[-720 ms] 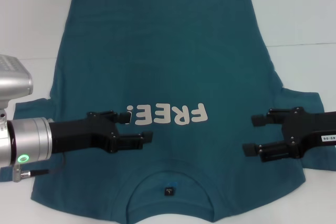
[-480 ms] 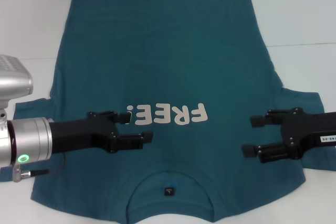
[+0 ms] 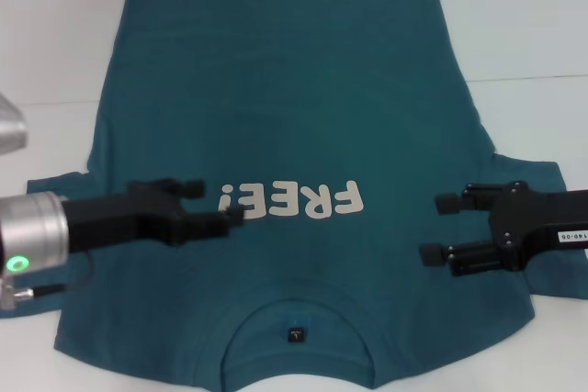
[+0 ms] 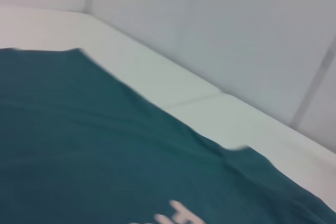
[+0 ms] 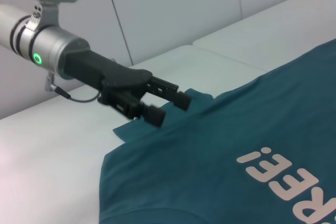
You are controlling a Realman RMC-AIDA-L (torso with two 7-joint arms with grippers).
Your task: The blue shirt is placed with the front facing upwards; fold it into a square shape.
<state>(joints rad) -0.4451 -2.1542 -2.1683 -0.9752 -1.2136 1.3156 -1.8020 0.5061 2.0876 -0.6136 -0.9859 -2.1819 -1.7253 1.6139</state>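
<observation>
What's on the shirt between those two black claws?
In the head view, the white FREE! lettering on the blue shirt lies between the left gripper and right gripper; nothing else.

I work in what looks like a plain test room or lab: a bare white table fills the frame, with a seam running across its upper right, and in my wrist views blank pale wall panels rise straight behind it.
</observation>
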